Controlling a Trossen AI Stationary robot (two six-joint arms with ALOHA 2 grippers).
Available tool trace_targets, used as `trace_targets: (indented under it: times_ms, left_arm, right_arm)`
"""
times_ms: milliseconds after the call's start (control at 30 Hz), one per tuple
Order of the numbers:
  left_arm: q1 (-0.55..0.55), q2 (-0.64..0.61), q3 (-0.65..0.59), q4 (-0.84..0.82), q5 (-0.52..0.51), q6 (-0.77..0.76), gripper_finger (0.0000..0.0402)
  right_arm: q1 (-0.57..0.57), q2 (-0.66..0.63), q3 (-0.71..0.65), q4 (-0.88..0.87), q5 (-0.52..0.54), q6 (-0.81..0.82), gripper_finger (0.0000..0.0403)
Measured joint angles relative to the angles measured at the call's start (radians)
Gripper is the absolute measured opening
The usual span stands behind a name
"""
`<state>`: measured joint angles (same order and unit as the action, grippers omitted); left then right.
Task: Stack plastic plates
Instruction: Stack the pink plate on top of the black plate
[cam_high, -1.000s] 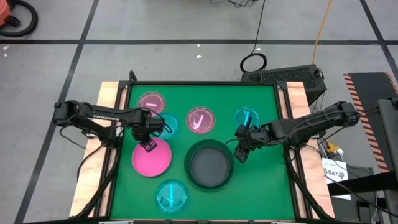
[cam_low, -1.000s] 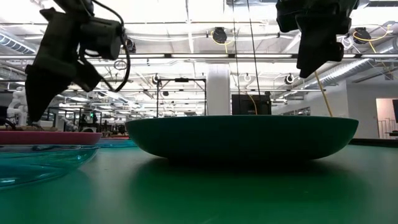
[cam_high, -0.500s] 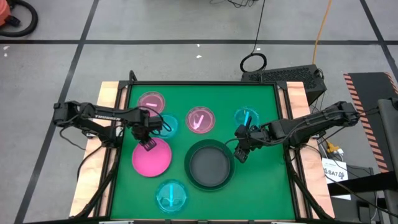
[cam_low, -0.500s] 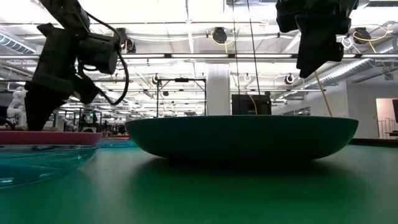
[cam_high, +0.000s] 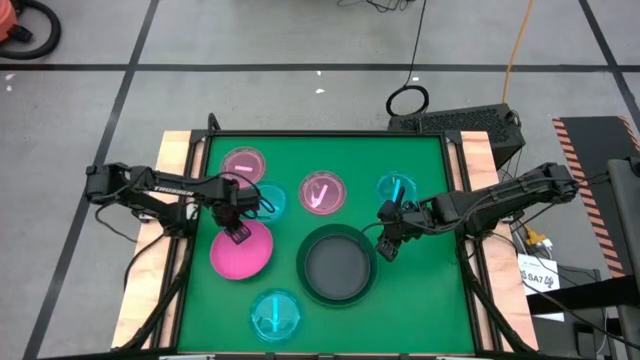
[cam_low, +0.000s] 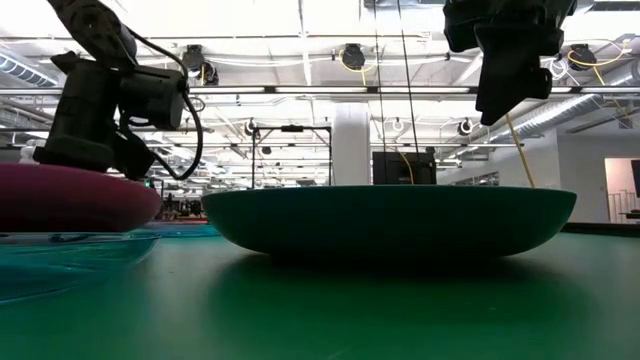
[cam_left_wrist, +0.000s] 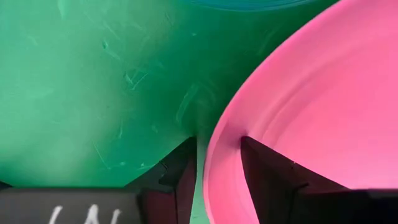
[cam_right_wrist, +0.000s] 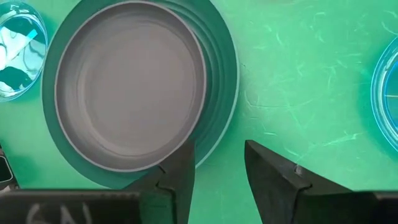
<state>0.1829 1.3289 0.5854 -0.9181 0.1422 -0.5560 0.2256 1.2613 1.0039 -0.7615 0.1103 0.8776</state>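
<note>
The hot pink plate (cam_high: 240, 258) lies on the green mat at left, also seen in the low view (cam_low: 70, 200) and the left wrist view (cam_left_wrist: 323, 99). My left gripper (cam_high: 237, 233) (cam_left_wrist: 217, 180) is part open around its far rim. Two nested dark grey plates (cam_high: 338, 265) (cam_right_wrist: 130, 87) rest on their base at the middle of the mat. My right gripper (cam_high: 387, 245) (cam_right_wrist: 217, 168) hangs open above their right rim, touching nothing. My left gripper has the pink plate's far rim (cam_left_wrist: 214, 158) between its two fingers, one finger (cam_left_wrist: 177, 177) outside the plate and one inside. It comes from above, pointing down. In the low view the plate sits tilted, with the near side raised.
Small translucent pink plates (cam_high: 243, 163) (cam_high: 322, 193) and cyan plates (cam_high: 268, 200) (cam_high: 396, 187) lie toward the far edge; another cyan plate (cam_high: 275, 314) lies near the near edge. One cyan plate is close behind my left gripper. Wooden strips (cam_high: 175, 150) border the mat.
My left gripper has come down onto the pink plate's far rim but not yet closed on it. The plate, flat on the mat before, now stands tipped with its near side raised, and has shifted slightly toward the table's left edge.
</note>
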Motion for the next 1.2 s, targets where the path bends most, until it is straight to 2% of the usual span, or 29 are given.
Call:
trace_targets:
  times_ms: [267,500,933,1200]
  left_arm:
    - [-0.005,-0.001,0.001,0.004,0.003,0.001,0.0077]
    - [-0.008,-0.002,0.012,-0.001,0.058,-0.004,0.0028]
    - [-0.009,0.001,0.131,-0.024,0.045,-0.01,0.0018]
    - [-0.009,0.001,0.231,-0.103,0.045,-0.002,0.0011]
  right_arm:
    - [0.0,0.0,0.0,0.001,0.045,0.0,0.0135]
    - [0.0,0.0,0.0,0.001,0.05,0.0,0.0135]
    - [0.0,0.0,0.0,0.0,0.051,-0.008,0.0135]
    - [0.0,0.0,0.0,0.001,0.051,-0.012,0.0135]
